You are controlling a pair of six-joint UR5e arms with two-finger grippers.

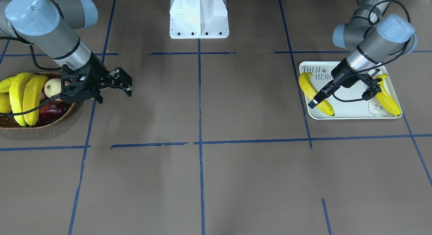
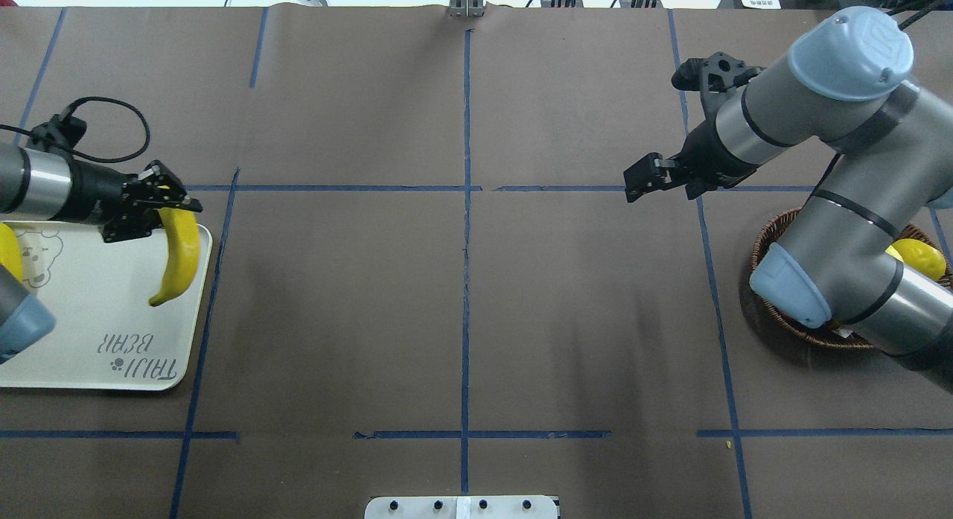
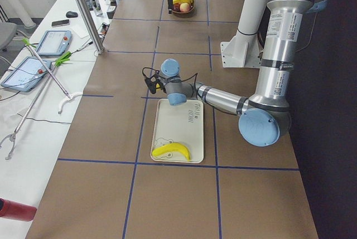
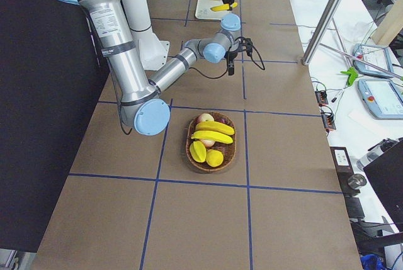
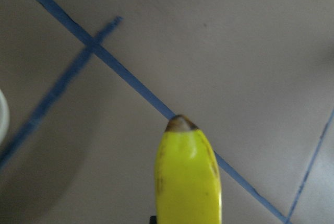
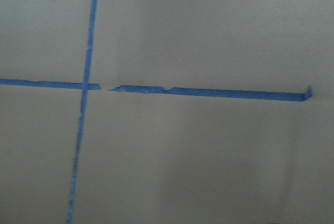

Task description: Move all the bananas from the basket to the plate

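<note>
My left gripper (image 1: 317,100) is shut on the far end of a yellow banana (image 1: 307,85), at the plate's (image 1: 351,108) edge nearest the table's middle. I cannot tell whether this banana (image 2: 182,258) rests on the plate. Its tip shows in the left wrist view (image 5: 188,177). A second banana (image 1: 388,100) lies on the plate's other side. My right gripper (image 1: 114,95) is open and empty over bare table, just beside the wicker basket (image 1: 33,125). Two bananas (image 1: 25,93) lie side by side in the basket.
The basket also holds a pale round fruit (image 1: 52,86), a dark red fruit (image 1: 54,108) and other yellow fruit (image 4: 215,157). The right arm's elbow covers most of the basket (image 2: 767,236) from overhead. The robot's white base (image 1: 199,16) stands at the table's back.
</note>
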